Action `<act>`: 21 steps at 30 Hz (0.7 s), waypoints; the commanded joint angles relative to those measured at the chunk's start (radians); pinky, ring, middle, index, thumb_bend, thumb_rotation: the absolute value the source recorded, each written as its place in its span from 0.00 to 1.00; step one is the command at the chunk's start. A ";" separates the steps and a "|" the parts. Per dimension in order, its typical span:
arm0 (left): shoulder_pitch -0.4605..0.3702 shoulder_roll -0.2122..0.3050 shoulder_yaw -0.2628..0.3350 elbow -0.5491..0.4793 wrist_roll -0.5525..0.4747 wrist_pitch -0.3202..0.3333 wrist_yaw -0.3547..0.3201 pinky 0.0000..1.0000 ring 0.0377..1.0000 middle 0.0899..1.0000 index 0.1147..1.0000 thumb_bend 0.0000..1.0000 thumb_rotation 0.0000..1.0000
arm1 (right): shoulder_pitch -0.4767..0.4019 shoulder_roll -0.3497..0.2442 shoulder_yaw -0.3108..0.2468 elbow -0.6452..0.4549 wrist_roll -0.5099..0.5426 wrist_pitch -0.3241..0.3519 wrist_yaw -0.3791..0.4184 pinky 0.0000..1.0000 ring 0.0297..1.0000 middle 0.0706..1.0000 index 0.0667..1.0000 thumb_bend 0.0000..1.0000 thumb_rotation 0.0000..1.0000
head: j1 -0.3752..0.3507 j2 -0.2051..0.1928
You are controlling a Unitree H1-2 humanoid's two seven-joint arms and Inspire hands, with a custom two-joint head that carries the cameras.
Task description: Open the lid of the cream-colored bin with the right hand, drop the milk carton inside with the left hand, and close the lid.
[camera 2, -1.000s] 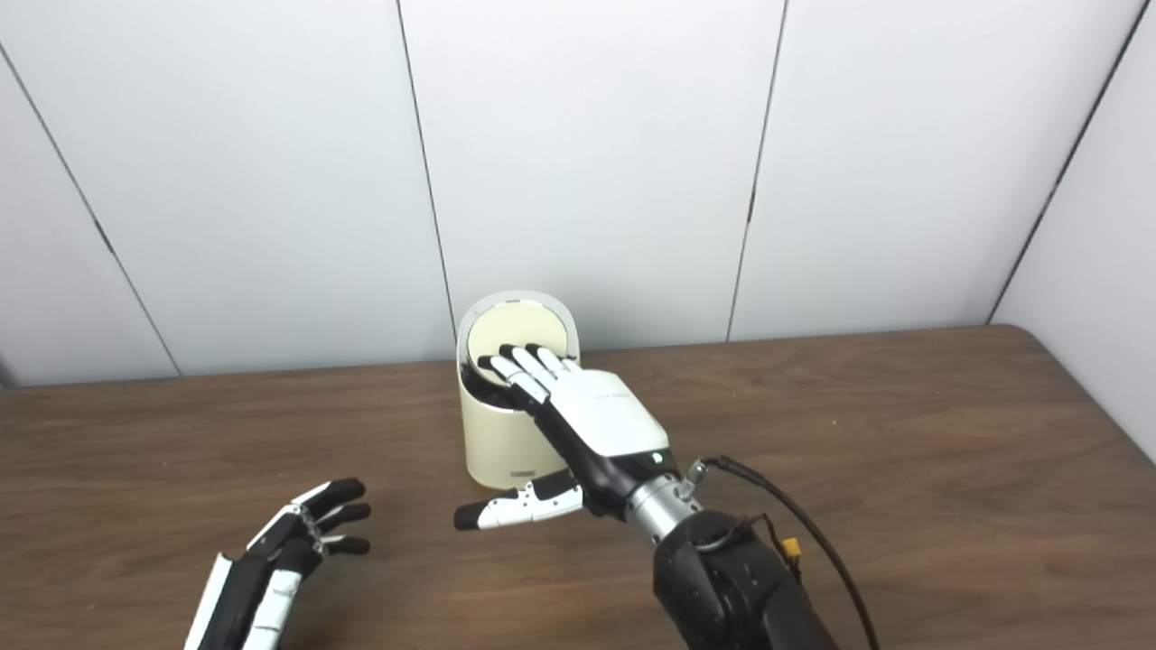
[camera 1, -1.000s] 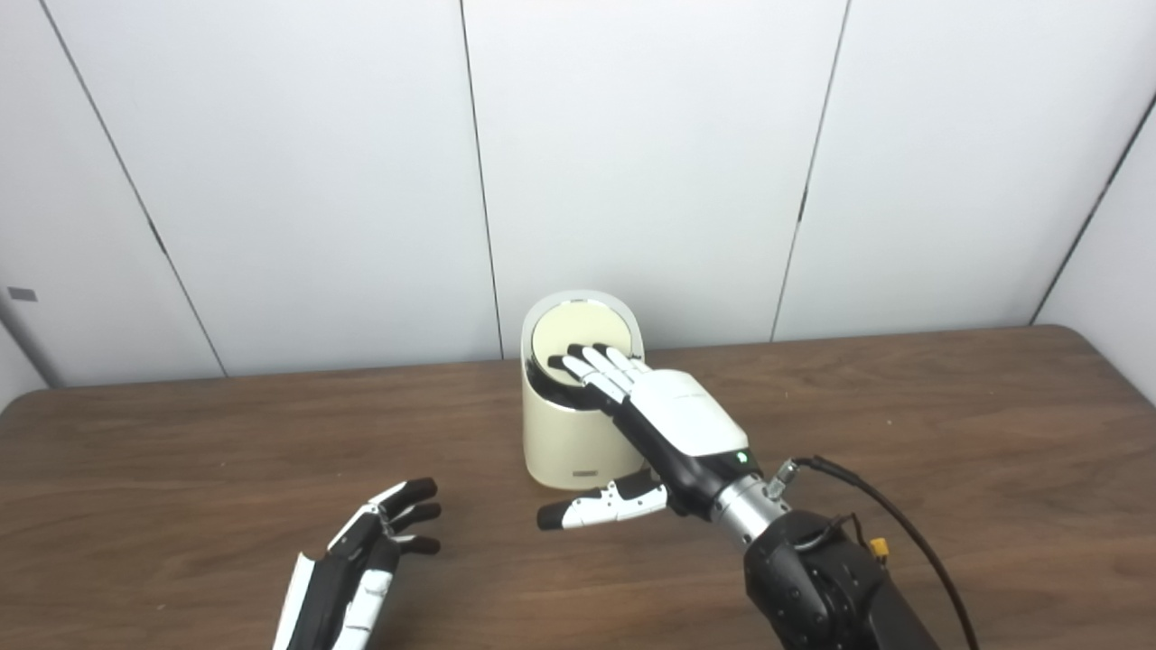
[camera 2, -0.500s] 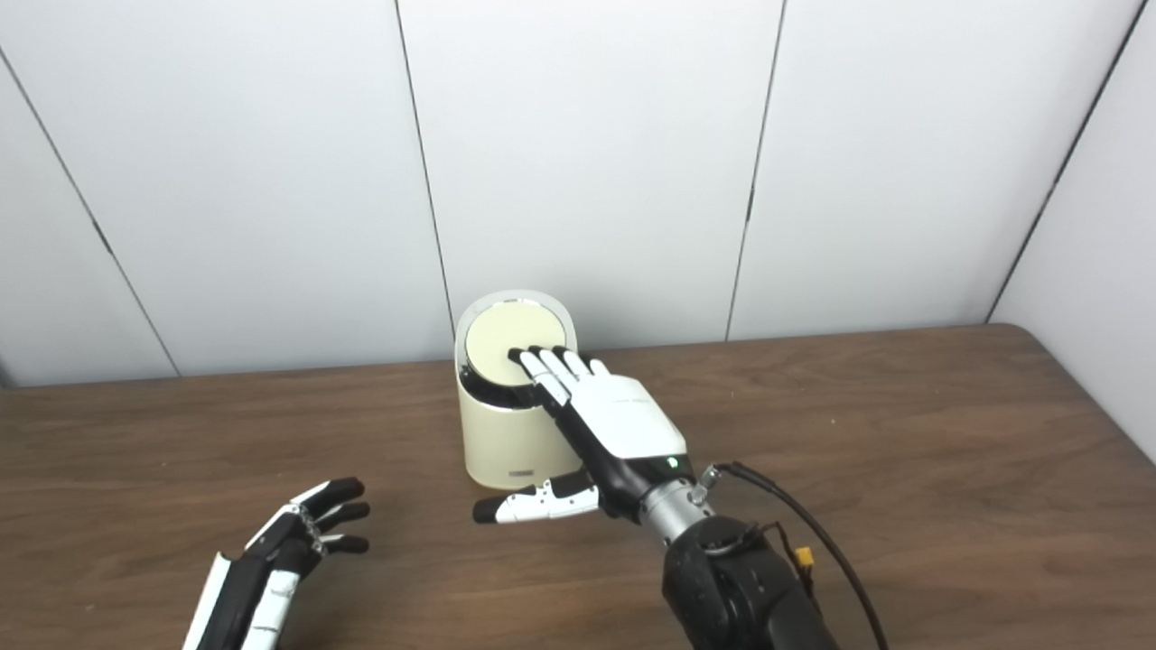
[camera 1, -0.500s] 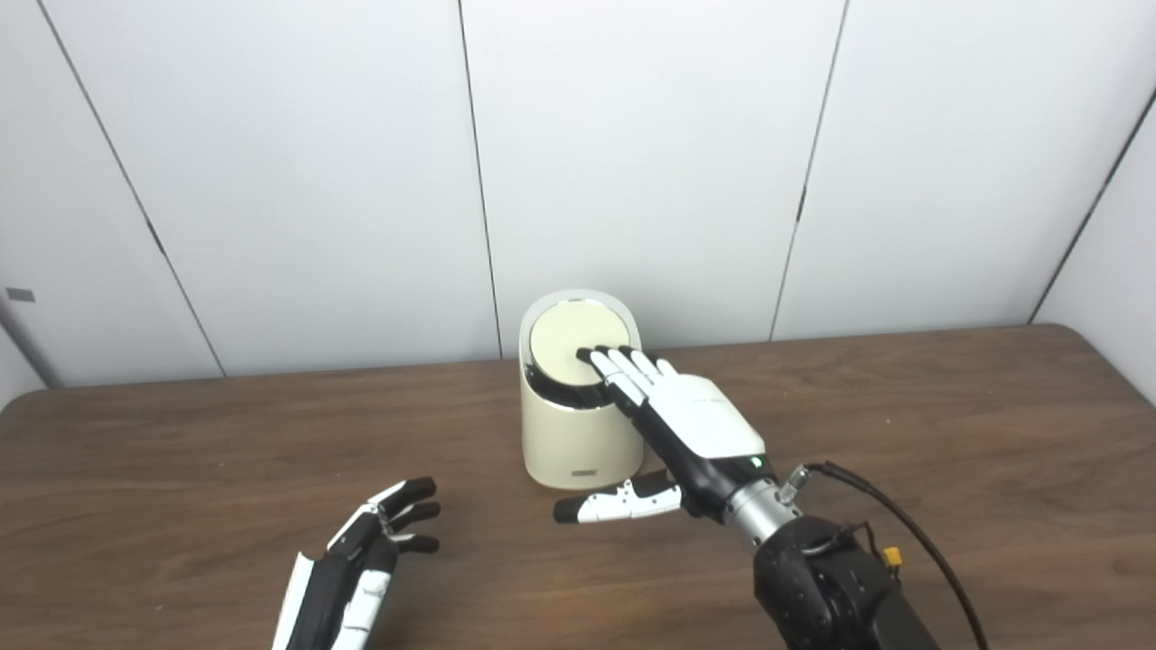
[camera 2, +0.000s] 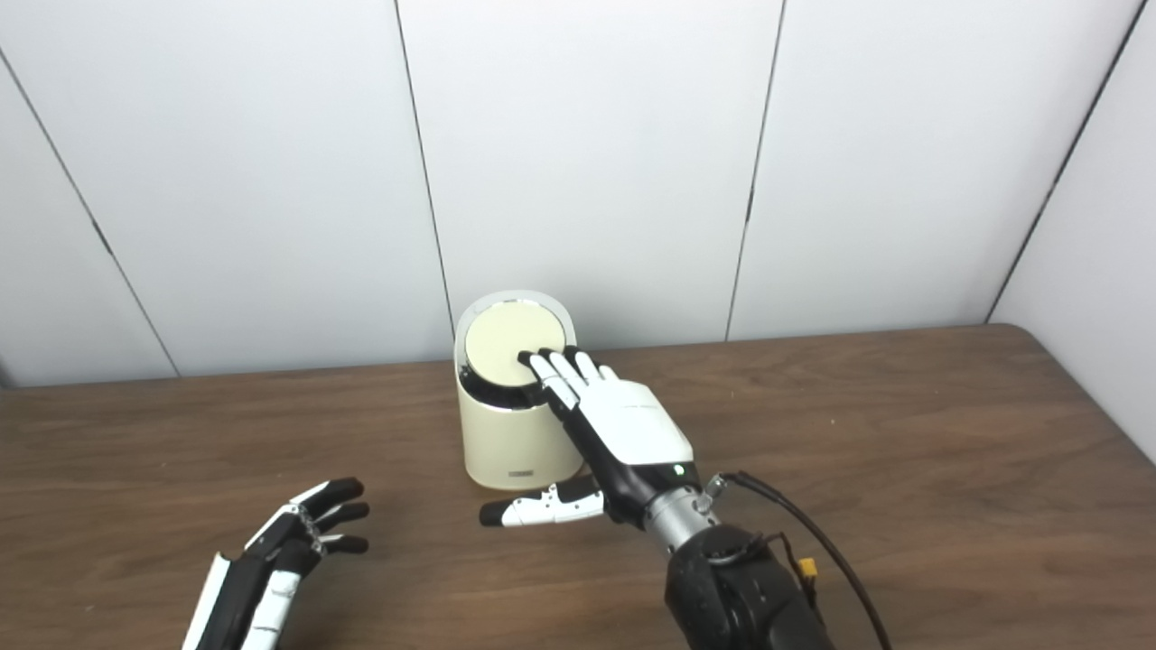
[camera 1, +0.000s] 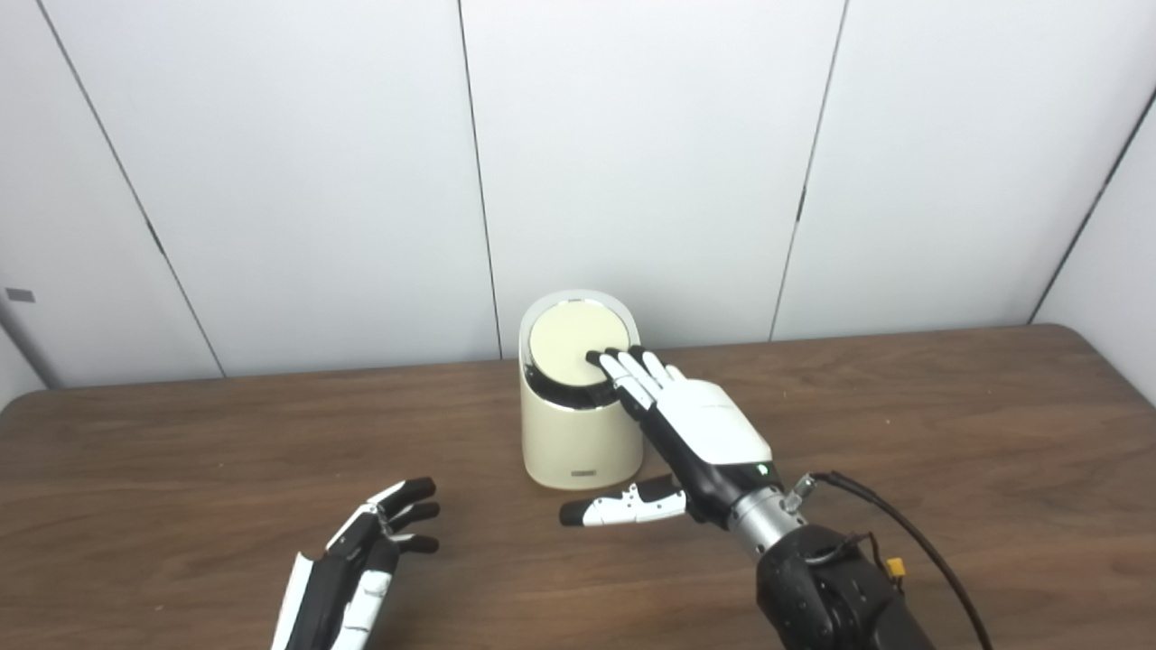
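The cream-colored bin (camera 1: 578,433) stands near the back middle of the wooden table, its round lid (camera 1: 567,345) lying flat on top. My right hand (camera 1: 695,420) is open, fingers stretched out, their tips resting at the lid's right edge, thumb pointing left in front of the bin. My left hand (camera 1: 361,564) rests low at the front left, open with fingers loosely curled, holding nothing. No milk carton is in view.
A wooden table (camera 1: 948,451) runs to a white panelled wall (camera 1: 632,162) behind the bin. A black cable (camera 1: 912,542) trails from my right wrist across the table's right side.
My right hand has drawn back to the right across the lid, from covering its middle to touching only its right edge. The lid now lies flat. The left hand stayed put.
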 commanded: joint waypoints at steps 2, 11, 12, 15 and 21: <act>-0.005 0.004 0.001 -0.001 0.003 -0.019 0.009 0.64 0.77 0.80 0.80 0.66 0.87 | -0.017 0.002 -0.014 -0.035 -0.006 0.006 0.002 1.00 1.00 1.00 1.00 0.86 0.74 | 0.001 0.000; -0.005 0.007 0.004 0.004 0.003 -0.023 0.011 0.65 0.77 0.80 0.80 0.66 0.88 | 0.096 0.026 -0.058 -0.058 0.060 -0.055 -0.133 1.00 1.00 1.00 1.00 0.82 0.76 | 0.000 0.000; -0.005 0.007 0.005 0.004 0.000 -0.023 0.009 0.65 0.77 0.80 0.80 0.66 0.88 | 0.109 0.028 -0.061 -0.060 0.068 -0.060 -0.144 1.00 1.00 1.00 1.00 0.81 0.77 | 0.000 -0.002; -0.006 0.008 0.005 0.007 -0.004 -0.025 0.008 0.65 0.77 0.80 0.80 0.65 0.87 | 0.152 0.029 -0.071 -0.061 0.090 -0.086 -0.185 1.00 1.00 1.00 1.00 0.79 0.74 | -0.001 -0.002; -0.007 0.008 0.004 0.011 -0.005 -0.029 0.007 0.65 0.77 0.80 0.80 0.65 0.87 | 0.209 0.018 -0.090 -0.057 0.113 -0.123 -0.232 1.00 1.00 1.00 1.00 0.76 0.73 | -0.001 -0.002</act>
